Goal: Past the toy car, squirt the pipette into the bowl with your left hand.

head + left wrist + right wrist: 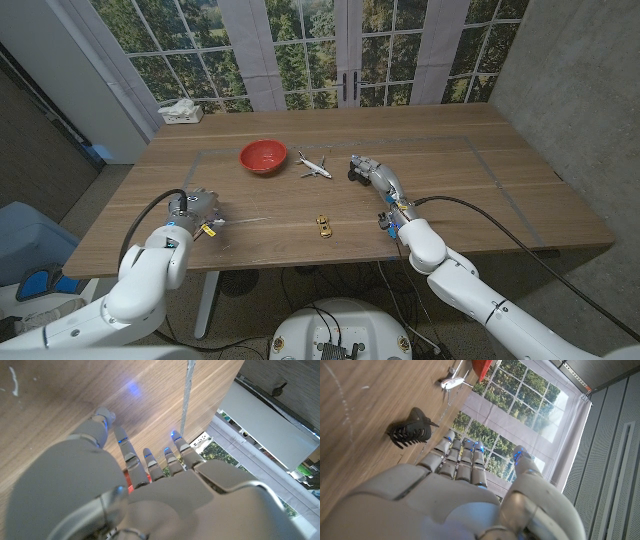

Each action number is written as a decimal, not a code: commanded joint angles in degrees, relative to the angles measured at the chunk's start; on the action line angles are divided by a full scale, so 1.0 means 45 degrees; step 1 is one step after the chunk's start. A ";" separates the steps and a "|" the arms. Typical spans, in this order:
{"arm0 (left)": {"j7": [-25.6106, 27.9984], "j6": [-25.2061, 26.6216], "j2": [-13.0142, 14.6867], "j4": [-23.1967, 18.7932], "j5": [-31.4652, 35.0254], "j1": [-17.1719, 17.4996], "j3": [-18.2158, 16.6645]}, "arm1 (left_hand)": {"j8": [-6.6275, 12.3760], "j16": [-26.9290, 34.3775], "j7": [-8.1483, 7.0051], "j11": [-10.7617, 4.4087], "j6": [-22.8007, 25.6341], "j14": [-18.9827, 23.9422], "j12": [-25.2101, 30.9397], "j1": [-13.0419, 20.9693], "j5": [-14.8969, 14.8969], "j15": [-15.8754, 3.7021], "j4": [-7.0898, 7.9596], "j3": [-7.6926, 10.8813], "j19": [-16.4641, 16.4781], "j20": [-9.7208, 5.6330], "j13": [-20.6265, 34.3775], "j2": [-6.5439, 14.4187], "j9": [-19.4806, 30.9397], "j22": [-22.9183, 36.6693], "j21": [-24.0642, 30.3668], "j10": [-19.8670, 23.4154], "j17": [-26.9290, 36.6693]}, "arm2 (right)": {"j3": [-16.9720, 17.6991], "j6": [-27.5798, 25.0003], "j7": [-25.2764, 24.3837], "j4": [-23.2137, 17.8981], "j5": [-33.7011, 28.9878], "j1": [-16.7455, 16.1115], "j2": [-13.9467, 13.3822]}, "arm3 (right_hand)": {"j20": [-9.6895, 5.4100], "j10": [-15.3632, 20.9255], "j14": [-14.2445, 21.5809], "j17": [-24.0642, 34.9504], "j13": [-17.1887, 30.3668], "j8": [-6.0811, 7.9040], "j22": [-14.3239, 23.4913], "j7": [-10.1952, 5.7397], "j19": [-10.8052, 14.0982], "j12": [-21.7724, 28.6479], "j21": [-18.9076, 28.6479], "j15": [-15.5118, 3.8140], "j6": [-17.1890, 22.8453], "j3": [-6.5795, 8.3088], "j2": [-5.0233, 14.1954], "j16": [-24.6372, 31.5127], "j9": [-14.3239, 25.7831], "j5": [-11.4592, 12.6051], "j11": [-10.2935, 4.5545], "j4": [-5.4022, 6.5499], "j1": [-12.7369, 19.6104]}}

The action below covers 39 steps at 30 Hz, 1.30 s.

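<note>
Head view: the pipette point(243, 220) lies by the left hand point(197, 211) near the tabletop's near-left edge; the carry past the toy car point(324, 227) to the red bowl point(263, 156) is judged undone.

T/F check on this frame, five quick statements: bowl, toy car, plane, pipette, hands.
1. The red bowl stands left of the toy plane. True.
2. The yellow toy car is inside the bowl. False: it sits on the table, nearer the robot.
3. The pipette lies on the table by the left hand. True.
4. The right hand holds the toy plane. False: the plane lies on the table, apart from it.
5. A dark comb-like object lies in front of the right hand. True.
</note>
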 commanded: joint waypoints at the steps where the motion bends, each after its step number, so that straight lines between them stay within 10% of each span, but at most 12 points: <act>1: 0.0238 0.0559 0.0410 0.0125 -0.0345 -0.0741 0.0962 | -0.0103 0.0022 -0.0016 0.0058 -0.0118 -0.0060 0.0022 0.0002 -0.0015 -0.0362 0.0057 -0.0034 0.0000 0.0041 0.0050 0.0212 0.0011 0.0047 -0.0076 -0.0049 0.0029 | 0.0032 0.0134 0.0058 0.0008 -0.0023 -0.0029 -0.0030 | -0.0028 0.0093 0.0003 0.0070 0.0043 -0.0025 0.0049 0.0045 -0.0030 0.0029 -0.0042 0.0050 0.0137 -0.0093 -0.0063 0.0068 0.0075 -0.0032 0.0049 0.0030 -0.0121; 39: 0.1169 0.0953 0.0475 0.0469 -0.1278 -0.2591 0.3154 | 0.0279 0.0117 0.1078 -0.0111 0.2910 0.0872 0.0239 0.0628 0.0020 -0.0590 -0.0458 -0.0470 0.0305 0.0136 0.0049 0.1616 0.0124 0.0045 0.0024 0.1601 -0.0019 | 0.0152 0.0468 0.0007 0.0215 -0.0109 -0.0059 0.0031 | 0.0078 0.0288 0.0221 0.0193 0.0066 -0.0023 0.0055 0.0136 0.0023 0.0073 -0.0023 0.0126 0.0383 -0.0502 -0.0120 0.0191 0.0086 -0.0236 0.0165 0.0202 -0.0582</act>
